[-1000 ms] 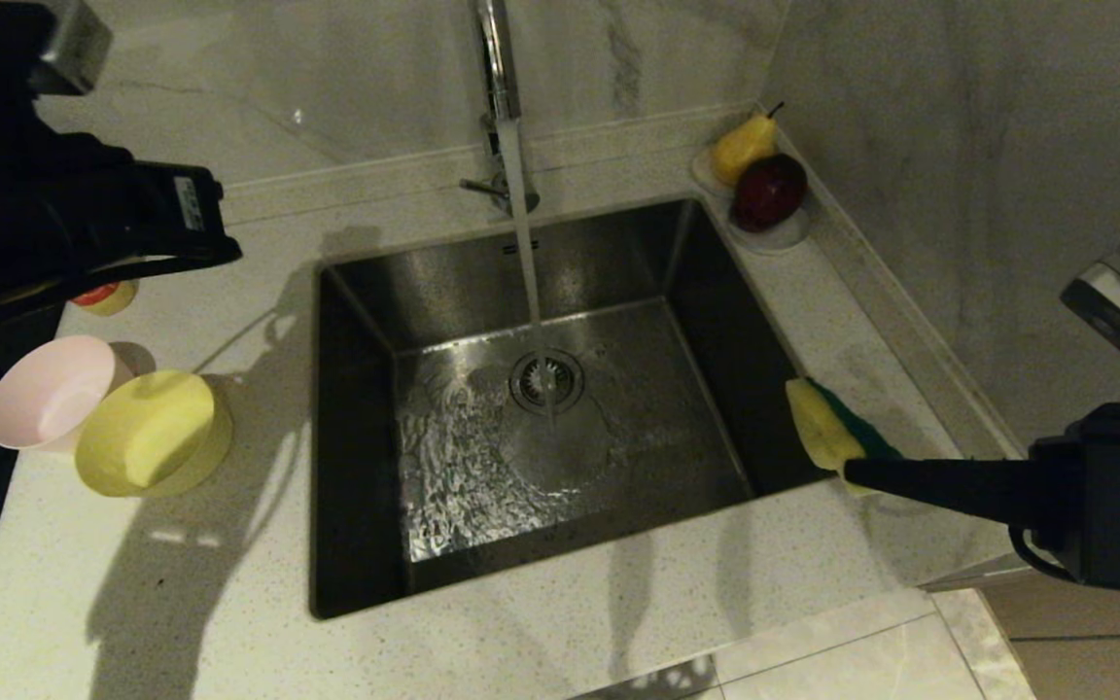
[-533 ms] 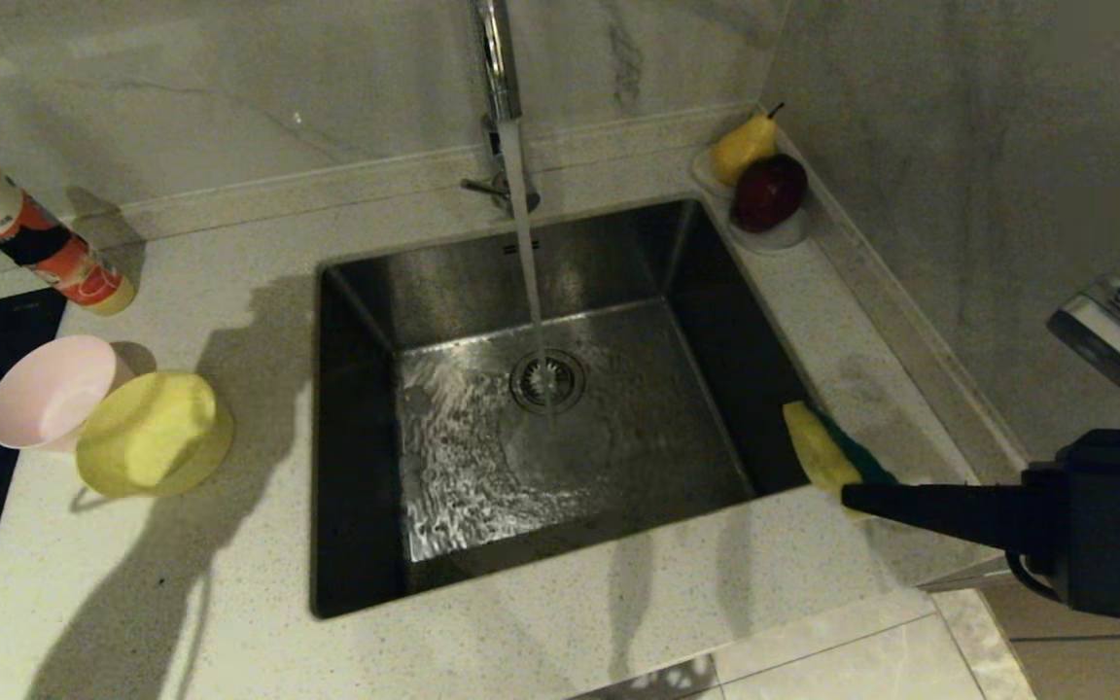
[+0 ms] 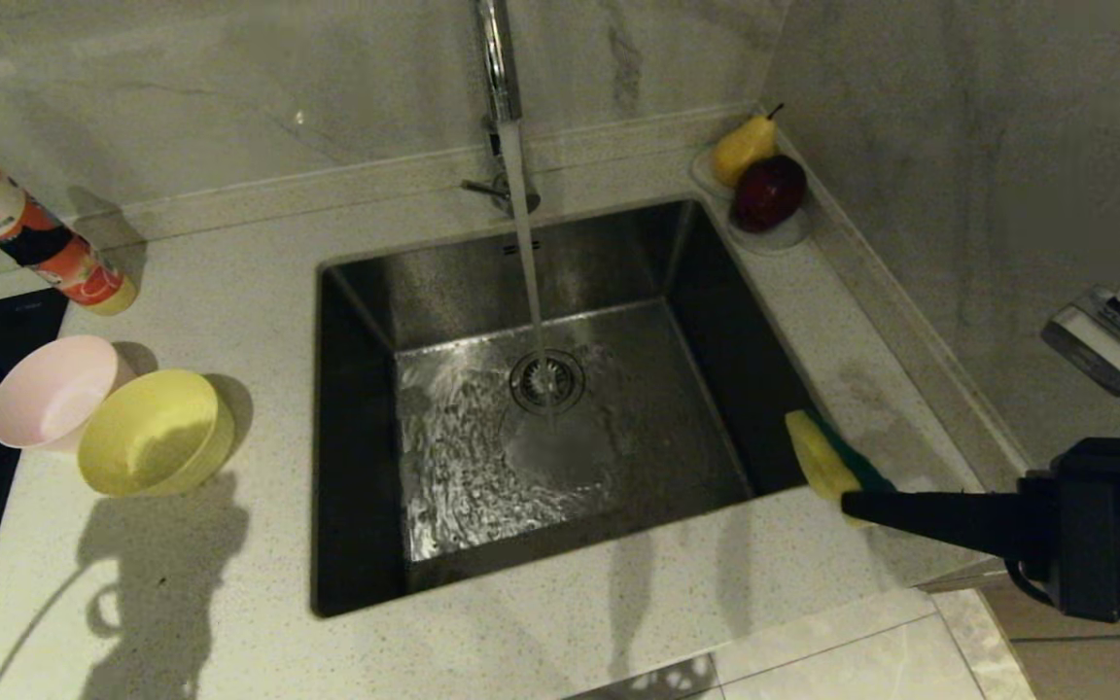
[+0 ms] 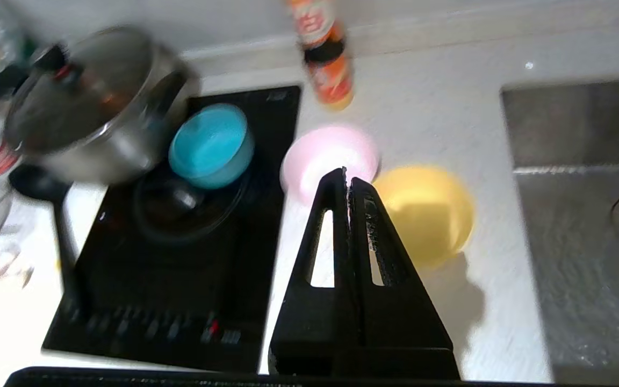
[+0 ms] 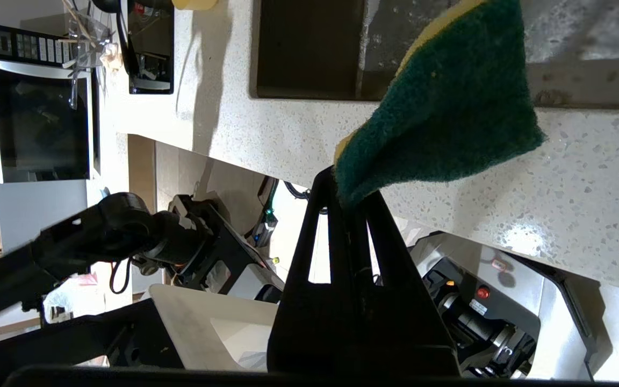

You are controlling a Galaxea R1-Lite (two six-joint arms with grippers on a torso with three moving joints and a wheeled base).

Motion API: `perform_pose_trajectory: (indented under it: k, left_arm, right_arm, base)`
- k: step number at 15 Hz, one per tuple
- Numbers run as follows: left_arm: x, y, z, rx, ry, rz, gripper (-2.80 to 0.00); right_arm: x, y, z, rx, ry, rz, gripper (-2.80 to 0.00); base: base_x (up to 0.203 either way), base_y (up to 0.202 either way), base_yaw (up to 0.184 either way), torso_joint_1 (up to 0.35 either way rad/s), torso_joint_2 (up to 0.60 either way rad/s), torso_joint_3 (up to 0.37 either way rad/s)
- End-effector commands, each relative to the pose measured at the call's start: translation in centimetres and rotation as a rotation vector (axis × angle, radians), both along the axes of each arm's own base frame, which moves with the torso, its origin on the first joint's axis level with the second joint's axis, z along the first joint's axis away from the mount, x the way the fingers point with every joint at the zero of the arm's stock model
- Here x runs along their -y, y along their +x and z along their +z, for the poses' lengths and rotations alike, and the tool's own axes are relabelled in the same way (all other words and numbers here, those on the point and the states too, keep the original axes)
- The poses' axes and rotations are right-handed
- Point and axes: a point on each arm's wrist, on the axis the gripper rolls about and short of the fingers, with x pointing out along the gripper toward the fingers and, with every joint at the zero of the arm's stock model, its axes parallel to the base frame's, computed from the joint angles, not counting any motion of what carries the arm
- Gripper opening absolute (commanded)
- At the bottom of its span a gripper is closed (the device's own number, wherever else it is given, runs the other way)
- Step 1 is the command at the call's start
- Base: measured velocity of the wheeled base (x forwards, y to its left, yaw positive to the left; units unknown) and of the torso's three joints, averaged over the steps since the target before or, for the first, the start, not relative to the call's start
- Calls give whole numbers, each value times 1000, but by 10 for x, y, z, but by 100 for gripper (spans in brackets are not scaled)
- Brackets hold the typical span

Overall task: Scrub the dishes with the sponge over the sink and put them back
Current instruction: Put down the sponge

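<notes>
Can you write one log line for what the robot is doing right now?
right gripper: shut on sponge, beside sink | left gripper: shut, empty, above bowls | water running

Brushed steel sink (image 3: 443, 282) (wet, glossy), rough-faced sponge (image 5: 449, 107).

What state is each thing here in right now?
Faucet: running.
Sink: wet, no dishes inside.
Sponge: pinched by the right end effector, at the sink's edge.
Left end effector: shut, empty.
Pink bowl, yellow bowl: on the counter, touching.
Blue bowl: on the cooktop.
</notes>
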Motion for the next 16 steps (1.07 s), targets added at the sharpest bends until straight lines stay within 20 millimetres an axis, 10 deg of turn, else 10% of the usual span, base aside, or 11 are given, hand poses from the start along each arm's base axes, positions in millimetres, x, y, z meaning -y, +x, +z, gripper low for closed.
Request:
perform_pose_trajectory:
  k: [1, 8, 16]
  left_arm:
    - [2, -24, -32, 41, -10, -32, -280]
    - [7, -25, -156, -169, -38, -275, -280]
    - [9, -31, -186, -154, -41, -396, -280]
  right_arm:
    - [3, -6, 2, 12, 9, 2, -280]
    - [0, -3, 0, 0, -1, 7, -280]
    - [5, -10, 6, 48, 12, 8, -280]
  base:
    - [0, 0, 0, 0, 0, 0]
    - [0, 0, 0, 0, 0, 0]
    - [0, 0, 0, 0, 0, 0]
